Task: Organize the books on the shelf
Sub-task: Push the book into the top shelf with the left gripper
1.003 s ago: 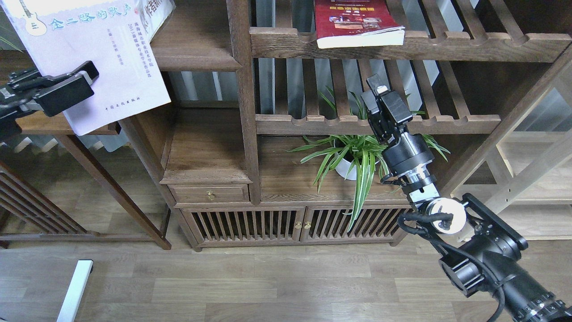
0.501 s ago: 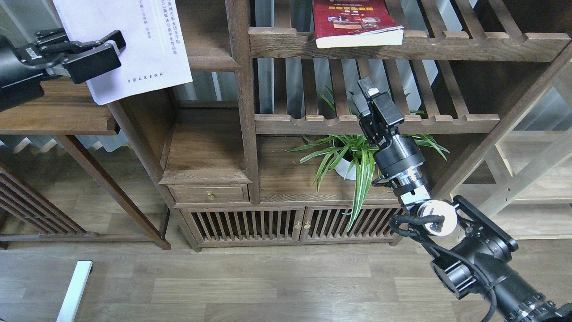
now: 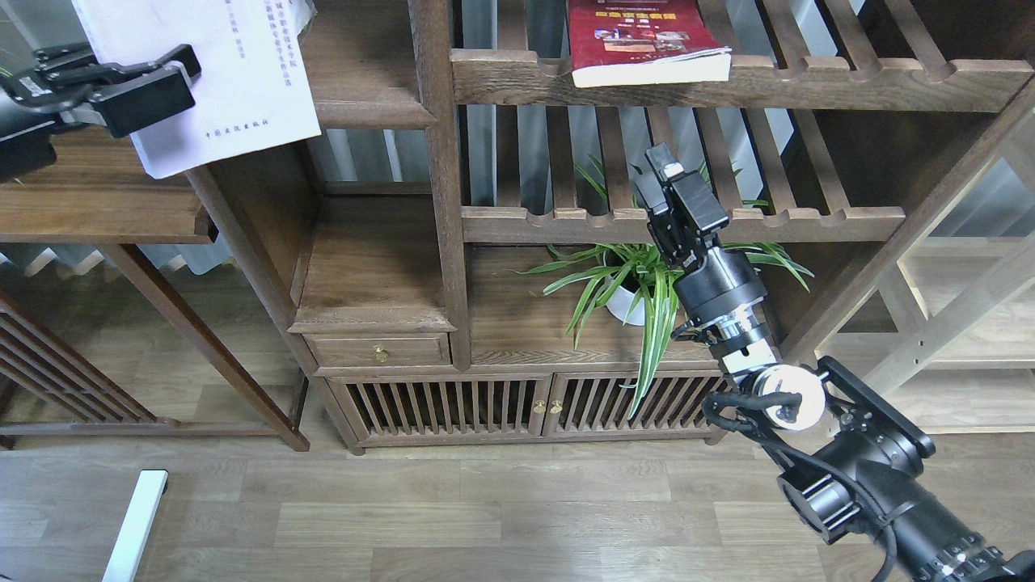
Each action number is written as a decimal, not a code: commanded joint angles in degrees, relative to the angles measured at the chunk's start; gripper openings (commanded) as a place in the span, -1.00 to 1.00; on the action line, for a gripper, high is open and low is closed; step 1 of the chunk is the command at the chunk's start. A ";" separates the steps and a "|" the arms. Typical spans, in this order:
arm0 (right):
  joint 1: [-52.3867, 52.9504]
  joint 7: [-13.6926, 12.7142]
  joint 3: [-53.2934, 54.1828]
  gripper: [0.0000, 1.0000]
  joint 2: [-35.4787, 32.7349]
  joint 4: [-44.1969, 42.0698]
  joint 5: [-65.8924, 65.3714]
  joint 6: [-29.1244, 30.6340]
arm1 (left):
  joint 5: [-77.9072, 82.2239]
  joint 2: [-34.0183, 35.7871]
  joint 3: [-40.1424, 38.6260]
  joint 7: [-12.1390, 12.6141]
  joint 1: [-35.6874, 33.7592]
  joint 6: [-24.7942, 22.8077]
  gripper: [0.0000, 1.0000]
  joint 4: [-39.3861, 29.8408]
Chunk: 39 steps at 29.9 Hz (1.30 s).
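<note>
My left gripper (image 3: 182, 77) is at the upper left, shut on the left edge of the pale lavender-white book (image 3: 234, 81). The book is held tilted, in front of the left end of the solid dark-brown shelf (image 3: 372, 113); its top is cut off by the view's edge. A sliver of another white book (image 3: 301, 10) shows behind it on that shelf. The red book (image 3: 639, 40) lies flat on the upper slatted shelf, jutting over the front rail. My right gripper (image 3: 671, 178) is raised before the middle slatted shelf, fingers together, holding nothing.
A potted spider plant (image 3: 639, 283) stands on the low board right behind my right arm. A vertical post (image 3: 441, 178) divides the bookcase. A small drawer (image 3: 380, 352) and slatted doors (image 3: 525, 404) are below. A side table (image 3: 97, 202) is at left. Wooden floor lies in front.
My left gripper has lifted the book up towards the solid shelf, then drawn slightly back to the left. My right arm has shifted a little to the left.
</note>
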 commanded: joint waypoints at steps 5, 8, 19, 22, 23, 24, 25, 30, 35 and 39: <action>-0.09 0.00 0.06 0.43 0.14 0.14 -0.26 0.00 | 0.01 -0.88 -0.14 -0.53 -2.99 0.00 -1.00 0.66; -0.26 0.00 -0.03 0.43 0.58 0.14 -0.35 0.00 | 0.27 -2.28 0.56 -0.61 -5.19 0.00 -1.00 2.76; -0.35 0.00 -0.38 0.43 1.19 0.67 -0.35 0.00 | 2.73 -6.58 3.81 -0.35 -12.75 0.00 -1.00 13.40; -0.35 0.00 -0.38 0.43 1.19 0.93 -0.35 0.00 | 3.87 -8.78 5.13 -0.35 -14.33 0.00 -1.00 14.29; -0.35 0.00 -0.38 0.43 1.19 0.93 -0.35 0.00 | 4.40 -9.48 5.48 -0.44 -14.68 0.00 -1.00 14.64; -0.27 0.00 -0.38 0.43 1.19 0.93 -0.35 0.00 | 4.67 -9.93 5.57 -0.44 -15.04 0.00 -1.00 15.16; -0.35 0.00 -0.38 0.43 1.28 0.93 -0.35 0.00 | 4.76 -10.54 5.66 -0.44 -15.47 0.00 -1.00 15.78; -0.27 0.00 -0.38 0.43 1.28 0.93 -0.35 0.00 | 7.48 -14.05 6.63 -0.70 -19.25 0.00 -1.00 21.22; -0.27 0.00 -0.30 0.43 1.28 0.93 -0.35 0.00 | 8.10 -14.94 6.80 -0.70 -20.05 0.00 -1.00 24.48; -0.27 0.09 -0.30 0.44 1.54 0.93 -0.35 0.00 | 8.10 -15.81 7.24 -0.79 -21.27 0.00 -1.00 26.24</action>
